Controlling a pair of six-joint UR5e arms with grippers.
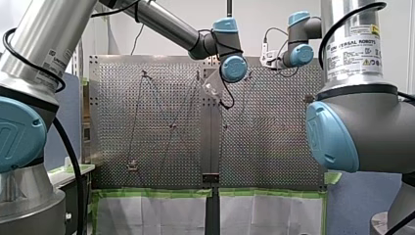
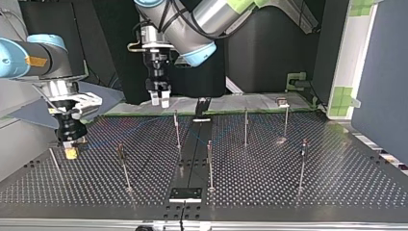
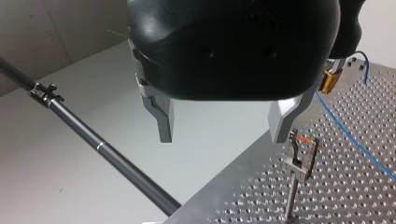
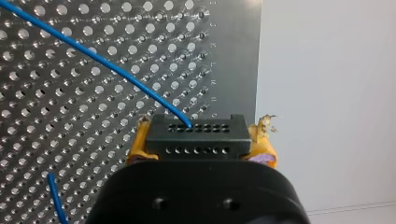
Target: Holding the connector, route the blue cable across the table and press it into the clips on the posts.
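Perforated table filled the work area, with a dark strip down its middle in the top view. My left arm came in from the top view's upper right and my right arm from its left.

Left gripper hung above the far edge of the table near the middle strip, well apart from the right gripper. The left wrist view showed its metal fingers spread wide and holding nothing.

Right gripper sat low over the table at the top view's left. Its yellow pads were clamped on both ends of the black connector.

Several thin posts stood upright across the table, on both sides of the strip.

Blue cable left the top face of the connector and ran away over the perforations. A second short stretch of it showed beside the right gripper's body. In the left wrist view the cable sloped down from the right gripper and passed beside a post topped with a clip. It was not seated in that clip as far as that view showed. Cable was only faintly visible in the front and top views, so I couldn't tell which clips held it.
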